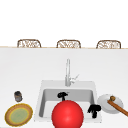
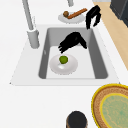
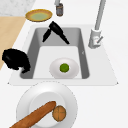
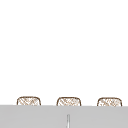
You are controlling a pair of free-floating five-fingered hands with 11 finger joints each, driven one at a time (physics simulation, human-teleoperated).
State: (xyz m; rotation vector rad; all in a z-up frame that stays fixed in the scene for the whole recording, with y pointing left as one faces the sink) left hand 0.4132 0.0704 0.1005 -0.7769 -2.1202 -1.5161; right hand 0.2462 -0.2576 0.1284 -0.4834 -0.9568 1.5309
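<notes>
left hand [image 1: 62,95] hangs over the sink [image 1: 41,100] basin, fingers straight and relaxed, pointing down toward the white bowl [image 2: 63,65] on the basin floor. holds nothing. left side view puts its fingertips just above the bowl's far rim, not touching as far as i can tell. same hand in the right side view [image 3: 55,32], over the far half of the basin.

bowl sits in the near half of the basin in the left side view, a small green lime [image 2: 63,59] lying in its middle. right side view agrees: bowl [image 3: 55,70], lime [image 3: 64,67] centred.

right hand [image 1: 94,109] floats at the sink's front right corner, fingers curled down, gripping nothing. left side view has it [image 2: 93,16] above the rim near the white plate; right side view [image 3: 15,60] shows it at the front edge, over the rim.

big red ball [image 1: 67,115] blocks the front of the basin in the front view.

rest of the surface [image 1: 22,70]: white plate [image 1: 105,106] right of the sink carrying a long brown baguette [image 1: 118,108] and a round brown nut-like item [image 1: 112,98] touching its end. left of the sink a yellow-rimmed woven plate [image 1: 18,115], a small dark jar [image 1: 18,96] just behind it. faucet [image 1: 67,72] upright behind the basin. three wicker chair backs [image 4: 68,101] along the far edge.
</notes>
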